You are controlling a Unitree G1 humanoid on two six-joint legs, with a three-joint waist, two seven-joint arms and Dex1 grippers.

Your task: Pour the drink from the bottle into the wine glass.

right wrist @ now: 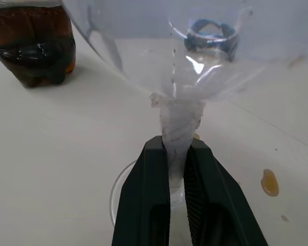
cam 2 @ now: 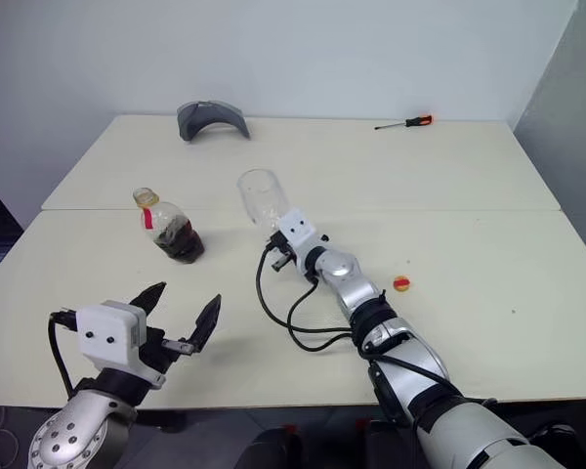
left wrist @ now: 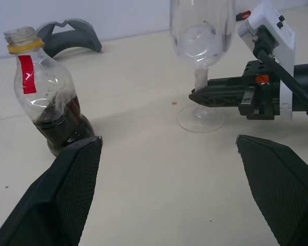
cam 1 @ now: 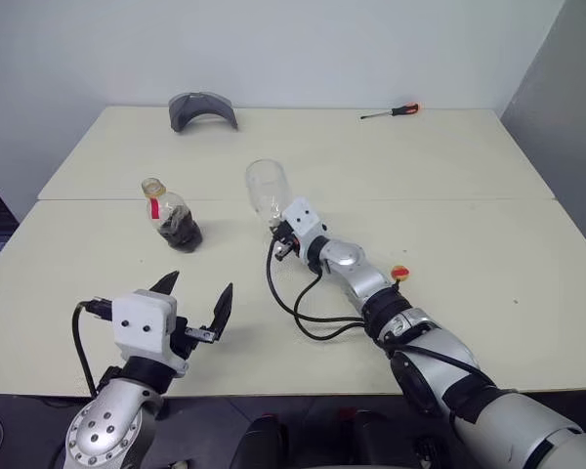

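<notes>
So the right gripper [right wrist: 175, 169] has its fingers clamped on the stem of the empty wine glass [cam 1: 267, 189] standing mid-table, the uncapped bottle [cam 1: 171, 214] sits off to its left, and the left gripper [cam 1: 197, 301] hangs wide open holding nothing.

1. One bottle [cam 1: 173, 215], left of centre on the desk [cam 1: 449, 186].
2. One wine glass [cam 1: 267, 189], dead centre.
3. One screwdriver [cam 1: 391, 112], upper right.
4. One grey curved piece [cam 1: 203, 108], upper left.
5. One yellow cap [cam 1: 399, 273], right of centre.
6. Two pincers: left pincer [cam 1: 197, 292], right pincer [right wrist: 176, 169].
</notes>
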